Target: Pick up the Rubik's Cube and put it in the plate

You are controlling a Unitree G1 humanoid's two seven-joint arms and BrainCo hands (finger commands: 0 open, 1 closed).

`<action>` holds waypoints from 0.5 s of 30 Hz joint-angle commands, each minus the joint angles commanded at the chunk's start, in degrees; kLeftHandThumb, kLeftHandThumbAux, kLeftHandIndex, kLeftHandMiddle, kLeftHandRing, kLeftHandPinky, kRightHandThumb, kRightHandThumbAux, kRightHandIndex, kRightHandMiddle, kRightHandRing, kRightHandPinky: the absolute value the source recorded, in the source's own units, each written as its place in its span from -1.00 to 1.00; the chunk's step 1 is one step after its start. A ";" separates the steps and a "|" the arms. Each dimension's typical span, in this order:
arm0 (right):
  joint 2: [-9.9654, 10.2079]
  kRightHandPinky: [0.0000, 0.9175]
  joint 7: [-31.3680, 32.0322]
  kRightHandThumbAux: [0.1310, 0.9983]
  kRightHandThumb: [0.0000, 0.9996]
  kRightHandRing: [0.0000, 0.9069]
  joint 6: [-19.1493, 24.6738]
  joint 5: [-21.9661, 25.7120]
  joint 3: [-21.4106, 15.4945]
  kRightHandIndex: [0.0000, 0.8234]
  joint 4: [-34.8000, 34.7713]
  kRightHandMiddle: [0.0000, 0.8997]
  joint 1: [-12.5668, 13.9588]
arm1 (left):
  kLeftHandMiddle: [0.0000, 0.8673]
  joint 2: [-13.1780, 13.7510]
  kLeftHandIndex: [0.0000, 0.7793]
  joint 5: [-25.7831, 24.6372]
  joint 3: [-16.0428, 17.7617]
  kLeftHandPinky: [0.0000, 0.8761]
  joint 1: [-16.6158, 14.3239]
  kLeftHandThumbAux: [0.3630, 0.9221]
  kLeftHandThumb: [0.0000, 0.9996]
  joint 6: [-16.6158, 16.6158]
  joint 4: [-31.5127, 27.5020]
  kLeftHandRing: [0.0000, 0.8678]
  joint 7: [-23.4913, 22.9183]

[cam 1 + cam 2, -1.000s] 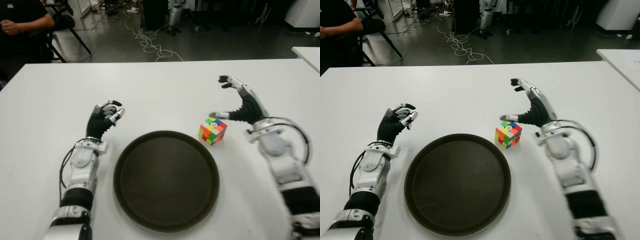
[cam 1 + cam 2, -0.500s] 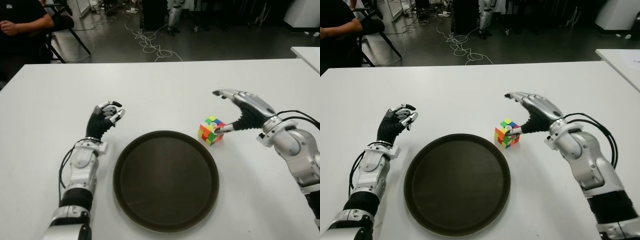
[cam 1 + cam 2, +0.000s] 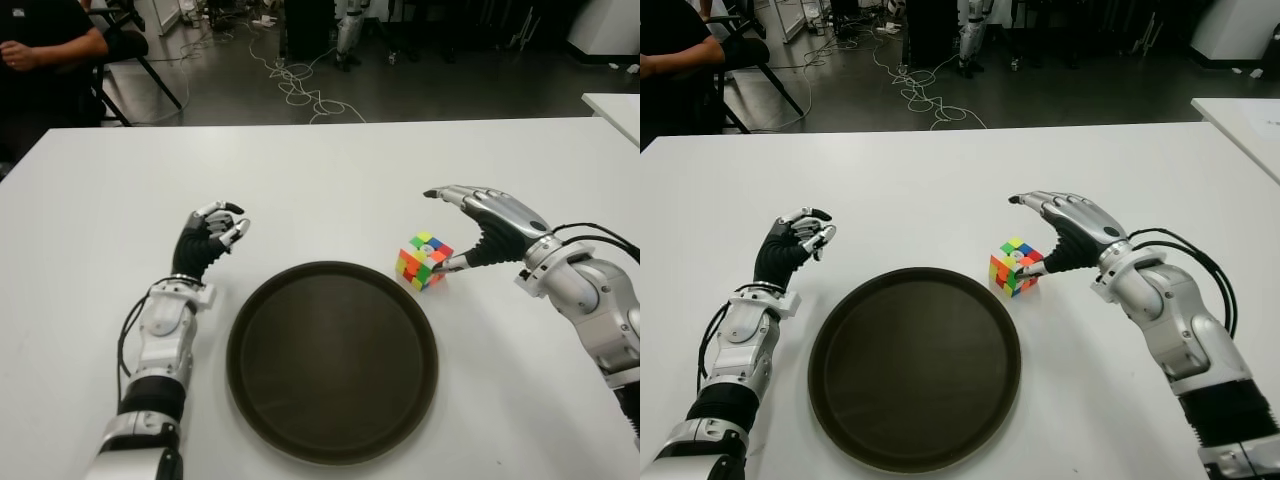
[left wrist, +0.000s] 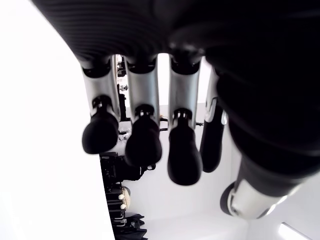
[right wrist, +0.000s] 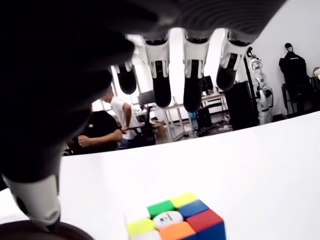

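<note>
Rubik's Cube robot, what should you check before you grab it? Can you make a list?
1. Rubik's Cube sits on the white table, beside the plate: ok.
2. Right hand over the cube, fingers spread above it: ok.
3. Thumb at the cube's right side; contact: cannot tell.
4. Cube grasped: not ok, fingers not yet closed on it.
5. Plate holds nothing, ready for the cube: ok.
6. Left hand shows left of the plate, fingers curled, holding nothing, out of the way: ok.

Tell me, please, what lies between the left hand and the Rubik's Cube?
Only bare white table and the far rim of the dark plate lie between the left hand and the Rubik's Cube, as both eye views show.
</note>
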 joint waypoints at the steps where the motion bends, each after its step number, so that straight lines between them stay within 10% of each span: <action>1: 0.04 -0.80 0.10 0.26 -1.00 -0.68 0.14 -0.11 0.03 -0.80 -0.07 -0.67 0.01 | 0.74 -0.01 0.11 -0.01 0.02 0.69 0.01 0.27 0.38 -0.01 -0.01 0.76 0.01; 15: 0.37 -0.81 -1.02 0.29 -1.00 -0.71 -1.30 -1.20 2.30 -0.80 4.35 -0.70 -1.91 | 0.74 -0.20 0.11 -0.31 0.12 0.68 0.08 0.27 0.38 0.12 -0.09 0.75 -0.03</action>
